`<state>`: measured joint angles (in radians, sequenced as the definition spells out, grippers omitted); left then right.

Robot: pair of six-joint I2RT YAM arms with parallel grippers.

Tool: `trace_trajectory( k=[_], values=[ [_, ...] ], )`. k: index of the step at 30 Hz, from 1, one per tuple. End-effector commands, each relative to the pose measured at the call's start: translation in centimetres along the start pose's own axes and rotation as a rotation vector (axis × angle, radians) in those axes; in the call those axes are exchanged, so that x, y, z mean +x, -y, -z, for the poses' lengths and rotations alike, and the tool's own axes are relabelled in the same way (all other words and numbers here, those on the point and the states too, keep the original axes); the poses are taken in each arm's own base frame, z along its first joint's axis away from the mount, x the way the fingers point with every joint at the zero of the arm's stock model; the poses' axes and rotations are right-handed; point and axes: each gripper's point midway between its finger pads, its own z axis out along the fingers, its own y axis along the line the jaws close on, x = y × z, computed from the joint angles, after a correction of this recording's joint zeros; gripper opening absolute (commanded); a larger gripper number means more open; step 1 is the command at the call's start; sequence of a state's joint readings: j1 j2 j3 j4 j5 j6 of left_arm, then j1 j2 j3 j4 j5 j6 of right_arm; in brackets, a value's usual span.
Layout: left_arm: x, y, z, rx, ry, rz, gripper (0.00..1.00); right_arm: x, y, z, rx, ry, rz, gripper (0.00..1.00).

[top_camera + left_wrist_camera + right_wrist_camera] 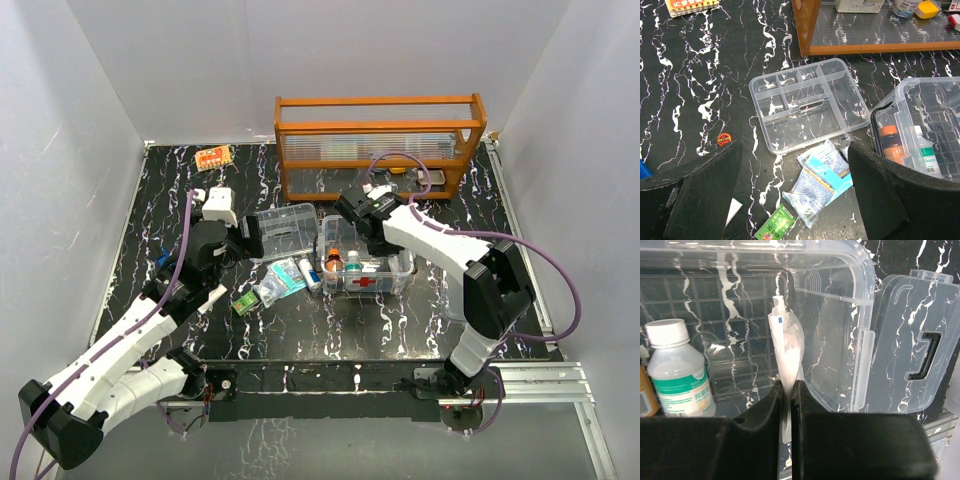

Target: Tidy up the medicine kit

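Pinched shut in the right gripper [788,387]: a thin, crinkled white sachet [786,340], upright, with a small blue mark near its top edge. Matte black fingers, no gap beyond the sachet's thickness. Held over the open box [840,300] of clear hard plastic, with rounded corners, a gridded floor and a red cross on its near side wall. Inside, a white-capped bottle [677,375] of cloudy plastic with a green-and-white label, print too small to read. Beside it, an orange-capped bottle [890,142]. Just outside one box wall, the clear lid [920,330] with a recessed handle.

Spread wide and holding nothing, the left gripper [795,150], above the table [715,75], black with white marble veins. Ahead of it, left of the box, the tray [805,97]: clear, shallow, divided into several small cells and longer ones. Near its front edge, soft blue-and-white packets [820,182] and a green packet [775,227] lettered in white, not clearly legible. Behind, against the back wall, the orange wooden rack [380,140] with clear panels.
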<state>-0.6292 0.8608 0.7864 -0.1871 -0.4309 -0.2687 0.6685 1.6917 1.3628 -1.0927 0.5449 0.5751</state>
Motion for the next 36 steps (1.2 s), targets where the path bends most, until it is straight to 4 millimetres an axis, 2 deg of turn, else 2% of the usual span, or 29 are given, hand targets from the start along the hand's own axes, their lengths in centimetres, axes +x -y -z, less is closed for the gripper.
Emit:
trace_trajectory(
  k=[1,5,9,13,18,23,36],
  values=[
    [-0.3,-0.4,-0.1,-0.023,0.011,-0.006,0.85,-0.2,0.5,-1.3,0.084,0.030,-0.033,0.02],
    [-0.3,-0.5,-0.2,-0.028,0.009,-0.007,0.85,0.0,-0.2,-1.8,0.066,0.024,-0.042,0.07],
    [-0.3,-0.5,-0.2,-0.029,0.010,-0.007,0.85,-0.2,-1.9,-1.2,-0.037,0.014,-0.058,0.28],
    [-0.1,-0.5,-0.3,-0.033,0.006,-0.008,0.85,-1.0,-3.0,0.1,-0.138,0.039,-0.082,0.37],
    [0.0,-0.5,-0.5,-0.037,0.001,-0.009,0.85,-1.7,-3.6,1.1,-0.206,0.062,-0.102,0.39],
    [0.0,-0.6,-0.5,-0.040,0.000,-0.010,0.85,-2.4,-3.8,1.0,-0.226,0.101,-0.127,0.39],
    [0.6,0.1,-0.7,-0.013,-0.024,0.009,0.85,-2.2,-4.0,-4.1,-0.219,0.148,-0.235,0.35]
  ],
)
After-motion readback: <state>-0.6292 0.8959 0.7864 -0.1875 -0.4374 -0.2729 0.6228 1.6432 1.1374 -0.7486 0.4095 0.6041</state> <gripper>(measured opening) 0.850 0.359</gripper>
